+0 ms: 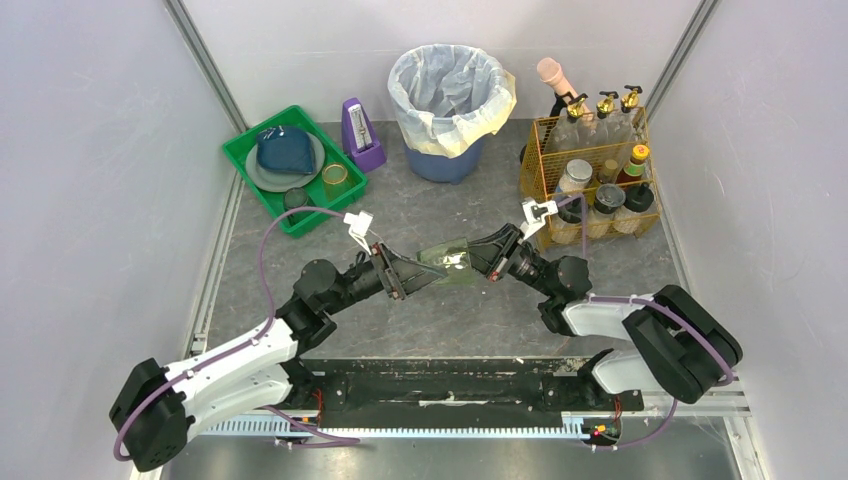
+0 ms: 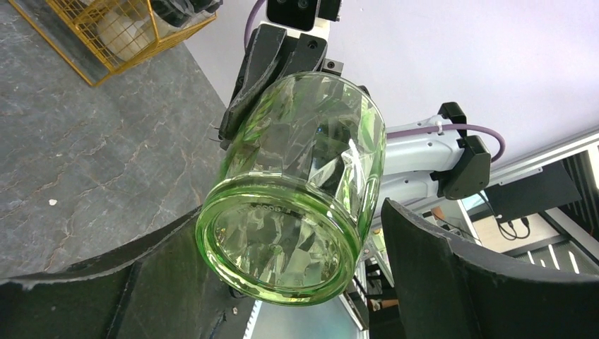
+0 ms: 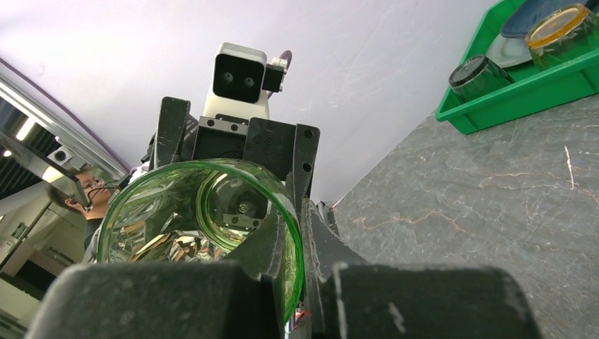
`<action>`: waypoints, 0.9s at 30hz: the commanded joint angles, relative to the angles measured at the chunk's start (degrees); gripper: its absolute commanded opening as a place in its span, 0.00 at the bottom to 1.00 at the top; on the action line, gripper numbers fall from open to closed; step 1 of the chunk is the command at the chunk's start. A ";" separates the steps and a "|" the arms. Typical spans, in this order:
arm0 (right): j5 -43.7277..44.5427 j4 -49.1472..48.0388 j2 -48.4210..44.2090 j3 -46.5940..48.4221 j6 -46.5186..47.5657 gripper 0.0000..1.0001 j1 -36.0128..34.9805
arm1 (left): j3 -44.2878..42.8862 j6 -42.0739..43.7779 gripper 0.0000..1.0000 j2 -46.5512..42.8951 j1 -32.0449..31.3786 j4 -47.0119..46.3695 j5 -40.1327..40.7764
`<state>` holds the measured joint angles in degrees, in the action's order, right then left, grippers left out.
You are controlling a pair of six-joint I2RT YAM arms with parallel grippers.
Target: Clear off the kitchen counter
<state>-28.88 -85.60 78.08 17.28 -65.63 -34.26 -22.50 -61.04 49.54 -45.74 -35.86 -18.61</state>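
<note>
A clear green glass [image 1: 448, 262] lies on its side in the air above the dark-grey marbled kitchen counter [image 1: 450, 325], between the two grippers. My right gripper [image 1: 482, 258] is shut on its rim, one finger inside and one outside, as the right wrist view shows [image 3: 300, 219]. My left gripper [image 1: 420, 275] is open around the glass's base. In the left wrist view the base [image 2: 282, 247] sits near the left finger [image 2: 141, 282], and a gap separates it from the right finger [image 2: 459, 275].
A green tray [image 1: 240, 160] at the back left holds a blue bowl, a grey plate, an amber glass and a dark glass. A purple metronome [image 1: 362, 135], a lined bin [image 1: 452, 100] and a yellow wire basket of bottles [image 1: 590, 185] stand along the back. A black rail [image 1: 440, 385] runs along the near edge.
</note>
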 commanded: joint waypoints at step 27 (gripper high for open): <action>-0.73 6.35 -6.31 -4.70 8.05 0.70 5.22 | -12.52 17.97 0.35 -8.77 0.30 34.38 21.35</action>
<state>-30.09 -83.53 76.23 13.47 -63.59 -30.68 -27.66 -51.79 42.70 -45.69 -15.27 -7.14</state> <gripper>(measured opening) 0.634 0.739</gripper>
